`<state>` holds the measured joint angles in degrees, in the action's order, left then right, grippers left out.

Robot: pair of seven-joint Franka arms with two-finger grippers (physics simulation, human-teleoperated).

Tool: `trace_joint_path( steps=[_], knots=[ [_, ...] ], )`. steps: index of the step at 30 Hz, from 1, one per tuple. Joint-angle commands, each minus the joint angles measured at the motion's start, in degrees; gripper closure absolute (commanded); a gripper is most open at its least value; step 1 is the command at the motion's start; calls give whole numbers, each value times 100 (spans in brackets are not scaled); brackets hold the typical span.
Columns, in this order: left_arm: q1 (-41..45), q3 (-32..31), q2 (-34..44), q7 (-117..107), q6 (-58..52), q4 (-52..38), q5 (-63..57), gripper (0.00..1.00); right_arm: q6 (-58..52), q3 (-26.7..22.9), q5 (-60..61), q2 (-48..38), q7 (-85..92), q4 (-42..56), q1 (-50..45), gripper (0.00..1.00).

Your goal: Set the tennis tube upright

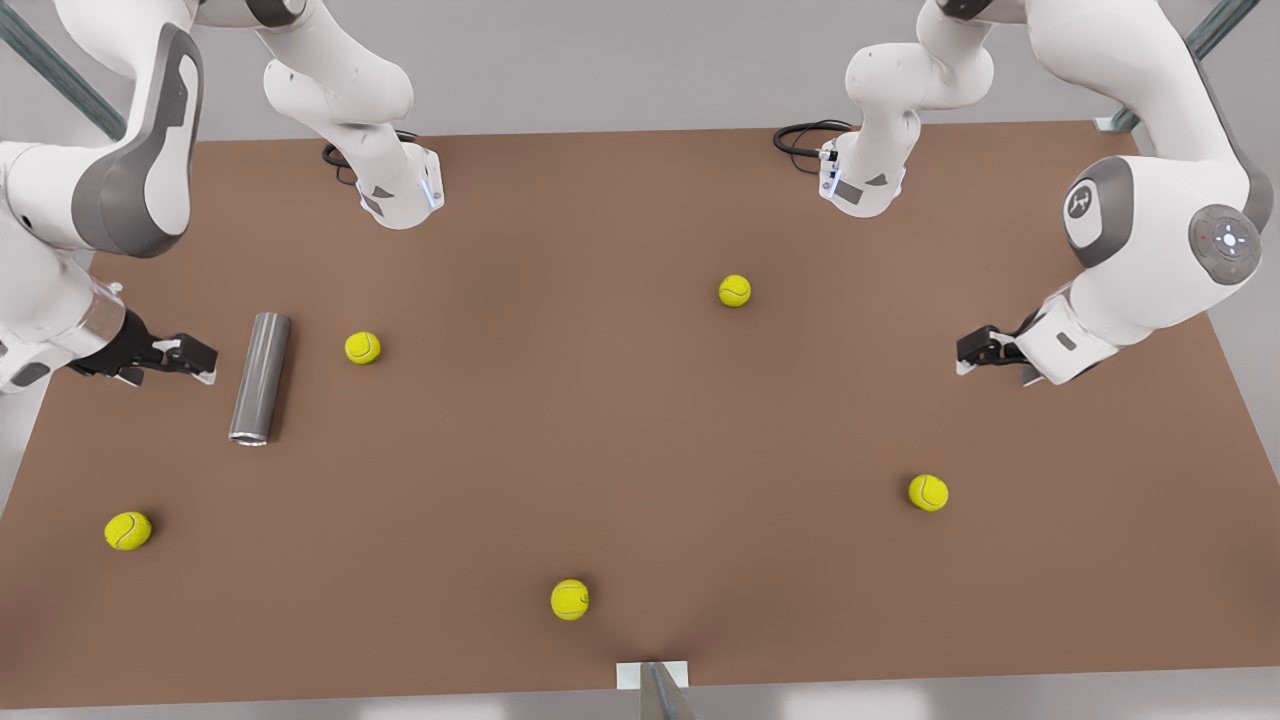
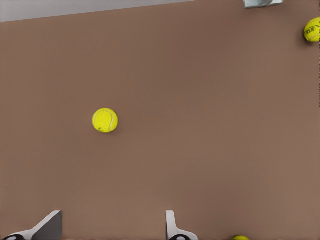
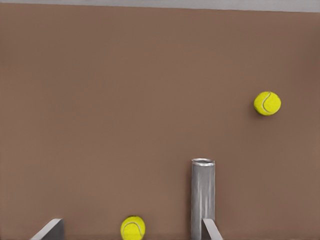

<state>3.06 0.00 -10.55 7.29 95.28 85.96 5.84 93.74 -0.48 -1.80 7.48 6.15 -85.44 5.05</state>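
The table (image 1: 640, 450) carries scattered balls. The tennis tube (image 1: 261, 377) lies flat at the front view's left, untouched, so everything remains. My right fingers (image 1: 196, 358) hover beside it, spread wide; my left fingers (image 1: 975, 350) wait well apart, also wide.

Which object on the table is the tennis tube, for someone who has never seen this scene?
On the brown table, look to the front view's left, just beside the open right gripper. The tennis tube lies there on its side with a yellow ball next to it. It is the one dark-grey cylinder with a silver rim; the rest are balls.
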Motion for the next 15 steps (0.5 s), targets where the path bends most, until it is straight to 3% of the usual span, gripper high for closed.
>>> trace_joint_path(
  steps=[1, 9, 12, 15],
  knots=[
    [-7, 0, 0, 0, -1, 9, 14, 1, 4, 4, 4, 0, 0, -26, -22, 0],
    [28, -9, -17, -26, -106, 70, 23, 1, 48, 30, 57, -132, 18, -482, -48, 0],
    [-7, -9, 97, -360, -607, 44, 23, 1, 83, 364, 127, -422, -9, -1150, -39, 0],
    [-77, 0, 141, -360, -870, 70, 14, 1, -383, 382, 127, -545, 0, -1195, 5, 0]
  ],
)
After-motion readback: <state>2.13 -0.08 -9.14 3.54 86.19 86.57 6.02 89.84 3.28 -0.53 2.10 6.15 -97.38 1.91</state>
